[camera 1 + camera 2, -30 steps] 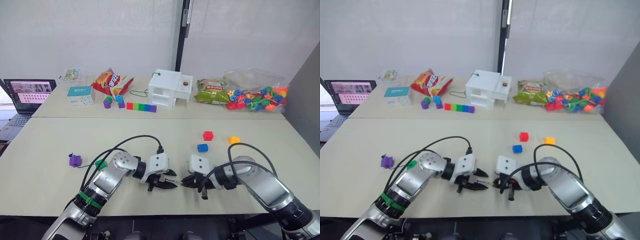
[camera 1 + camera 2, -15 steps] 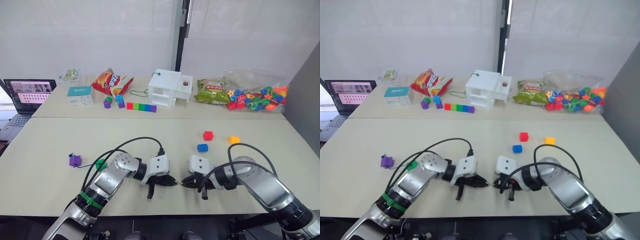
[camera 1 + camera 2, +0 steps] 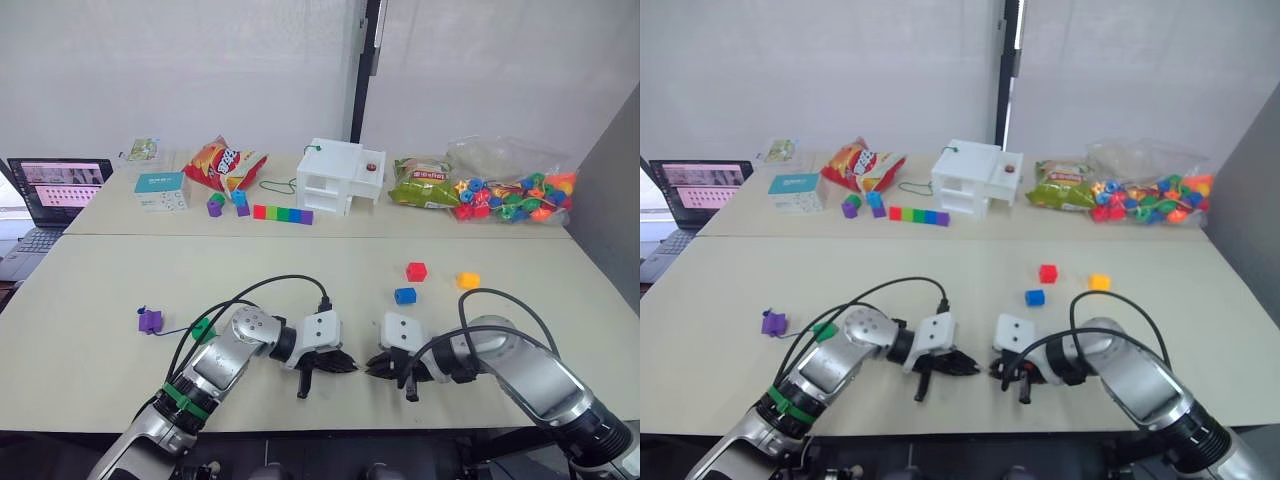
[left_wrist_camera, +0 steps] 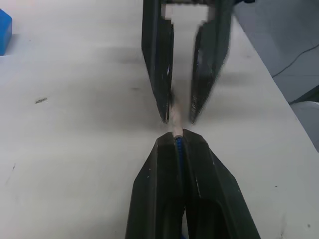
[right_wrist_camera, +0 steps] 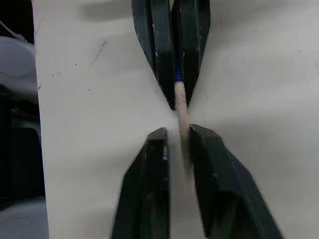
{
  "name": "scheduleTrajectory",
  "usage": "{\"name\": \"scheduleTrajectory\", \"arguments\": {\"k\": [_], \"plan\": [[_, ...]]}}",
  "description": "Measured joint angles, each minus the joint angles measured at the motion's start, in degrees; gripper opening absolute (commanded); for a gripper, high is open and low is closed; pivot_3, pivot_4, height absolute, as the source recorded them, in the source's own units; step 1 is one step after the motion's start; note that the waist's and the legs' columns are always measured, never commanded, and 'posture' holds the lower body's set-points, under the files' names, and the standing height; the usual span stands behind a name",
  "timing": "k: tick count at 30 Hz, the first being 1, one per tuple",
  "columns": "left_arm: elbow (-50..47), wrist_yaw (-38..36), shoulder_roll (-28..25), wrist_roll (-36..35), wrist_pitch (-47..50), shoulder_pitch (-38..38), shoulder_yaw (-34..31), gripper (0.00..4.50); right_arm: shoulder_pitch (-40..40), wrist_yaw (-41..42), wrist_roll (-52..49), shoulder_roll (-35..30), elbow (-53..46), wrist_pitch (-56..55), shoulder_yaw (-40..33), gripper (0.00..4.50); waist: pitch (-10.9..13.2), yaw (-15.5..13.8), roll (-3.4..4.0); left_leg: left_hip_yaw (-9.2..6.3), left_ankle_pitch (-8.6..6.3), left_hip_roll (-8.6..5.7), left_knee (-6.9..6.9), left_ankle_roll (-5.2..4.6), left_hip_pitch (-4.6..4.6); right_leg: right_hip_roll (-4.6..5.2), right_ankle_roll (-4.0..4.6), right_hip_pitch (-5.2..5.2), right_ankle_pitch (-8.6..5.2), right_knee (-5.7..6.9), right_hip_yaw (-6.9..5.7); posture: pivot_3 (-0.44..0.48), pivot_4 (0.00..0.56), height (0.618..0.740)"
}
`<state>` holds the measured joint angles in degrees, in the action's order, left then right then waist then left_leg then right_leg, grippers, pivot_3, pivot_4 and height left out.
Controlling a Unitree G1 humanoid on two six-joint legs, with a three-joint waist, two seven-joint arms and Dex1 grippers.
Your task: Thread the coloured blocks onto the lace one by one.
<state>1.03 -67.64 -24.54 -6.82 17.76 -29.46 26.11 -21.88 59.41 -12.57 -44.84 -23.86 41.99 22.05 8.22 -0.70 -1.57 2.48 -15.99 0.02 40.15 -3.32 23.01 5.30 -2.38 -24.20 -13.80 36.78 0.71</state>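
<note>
Head and wrist views, near edge of the front table. I am holding the left gripper and the right gripper tip to tip, low over the near middle of the table. The left gripper's jaws are pressing together on the lace: its dark-blue strand is running up between the two fingers, and its pale stiff tip is sticking out past them. The right gripper's jaws are standing slightly apart, with the pale tip reaching into the gap between them; I cannot tell whether either finger is touching it.

From the left gripper the lace is trailing away to the left, where the green block and the purple block are sitting near each other on the table, well apart from both grippers; I cannot tell whether the lace is passing through them. The blue block is lying just beyond the right gripper, the red block a little farther off, and the yellow block to the right of the red one; all three are resting loose on the table.

On the far table I am seeing a joined rainbow bar of cubes, a white toy house and a clear bag of beads.
</note>
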Motion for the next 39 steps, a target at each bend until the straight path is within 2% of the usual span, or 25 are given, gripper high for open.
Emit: {"name": "scheduleTrajectory", "arguments": {"k": [4, 8, 13, 18, 21, 25, 27, 32, 36, 39], "plan": [[0.0, -0.3, -0.7, 0.0, 0.0, 0.0, 0.0, 0.00, 0.5, -1.1, -0.3, 0.1, -0.4, 0.3, -1.5, 3.05, 0.0, 0.0, 0.00, 0.00, 0.00, 0.00, 0.00, 0.00, 0.00, 0.01, 0.00, 0.00, 0.00, 0.00, 0.00, 0.000, 0.150, 0.740], [0.0, -0.6, -2.5, 0.0, -0.1, 0.2, -0.3, 0.00, 4.4, -3.6, -3.4, -0.5, -2.9, 3.6, -9.4, 4.43, 0.0, -0.2, 0.00, -0.06, 0.00, -0.01, 0.00, 0.00, 0.06, 0.03, 0.00, -0.01, 0.00, -0.01, -0.04, 0.000, 0.150, 0.740], [-0.4, -0.3, -4.8, -0.3, 0.0, 1.7, -2.6, 0.00, 13.4, -9.6, -7.3, -0.2, -7.5, 9.4, -24.0, 4.47, 0.0, -0.1, 0.01, -0.11, -0.01, 0.02, -0.01, -0.01, 0.10, 0.06, 0.00, -0.01, 0.00, -0.02, -0.06, 0.000, 0.150, 0.740], [-4.1, 0.7, -5.8, -2.6, 2.4, 4.9, -5.9, 0.00, 22.1, -22.1, -7.3, 9.2, -10.5, 12.2, -35.7, 4.47, 0.0, 0.0, 0.04, -0.15, -0.01, 0.02, -0.03, 0.00, 0.10, 0.06, 0.00, -0.01, 0.00, 0.02, -0.03, 0.000, 0.150, 0.740], [-6.3, 1.2, -6.9, -4.1, 4.3, 5.9, -7.4, 0.00, 23.2, -31.5, -4.2, 15.4, -11.7, 12.9, -38.3, 4.47, 0.0, 0.0, 0.07, -0.15, 0.02, 0.02, -0.06, 0.04, 0.04, 0.03, 0.00, -0.01, 0.00, 0.05, -0.01, 0.000, 0.150, 0.740], [-7.6, 2.1, -7.5, -4.5, 5.4, 7.6, -8.0, 0.00, 18.1, -47.5, 2.5, 27.9, -7.4, 11.4, -36.6, 4.47, -0.1, 0.6, 0.20, -0.07, 0.06, -0.04, -0.17, 0.11, -0.09, 0.02, 0.00, -0.01, 0.00, 0.11, 0.10, 0.000, 0.150, 0.740], [-7.8, 2.5, -7.2, -4.5, 5.9, 7.7, -7.8, 0.00, 14.2, -52.4, 5.2, 30.2, -2.7, 9.0, -35.5, 4.47, 0.0, 0.7, 0.24, -0.07, 0.09, -0.08, -0.17, 0.14, -0.07, 0.02, 0.00, -0.03, 0.00, 0.12, 0.09, 0.000, 0.150, 0.740], [-7.9, 4.0, -6.8, -4.5, 6.1, 7.7, -7.9, 0.00, 4.6, -57.6, 7.7, 31.0, 11.6, 2.5, -35.9, 4.47, 0.0, 0.6, 0.27, -0.05, 0.09, -0.12, -0.24, 0.13, -0.07, 0.05, -0.01, -0.03, 0.00, 0.05, 0.08, 0.000, 0.150, 0.740], [-8.0, 4.8, -6.7, -4.5, 6.1, 7.9, -7.8, 0.00, -6.0, -61.7, 8.5, 30.9, 28.7, -4.6, -37.4, 4.47, 0.0, 1.2, 0.28, -0.05, 0.11, -0.09, -0.37, 0.16, -0.11, 0.00, 0.01, -0.04, 0.00, 0.04, 0.06, 0.000, 0.150, 0.740], [-8.2, 5.4, -6.7, -4.5, 6.2, 8.2, -7.8, 0.00, -9.7, -62.4, 8.7, 30.4, 38.5, -9.2, -37.9, 4.47, 0.0, 1.5, 0.30, -0.04, 0.12, -0.09, -0.39, 0.19, -0.08, 0.01, 0.01, -0.03, 0.01, 0.06, 0.07, 0.000, 0.150, 0.740]]}}
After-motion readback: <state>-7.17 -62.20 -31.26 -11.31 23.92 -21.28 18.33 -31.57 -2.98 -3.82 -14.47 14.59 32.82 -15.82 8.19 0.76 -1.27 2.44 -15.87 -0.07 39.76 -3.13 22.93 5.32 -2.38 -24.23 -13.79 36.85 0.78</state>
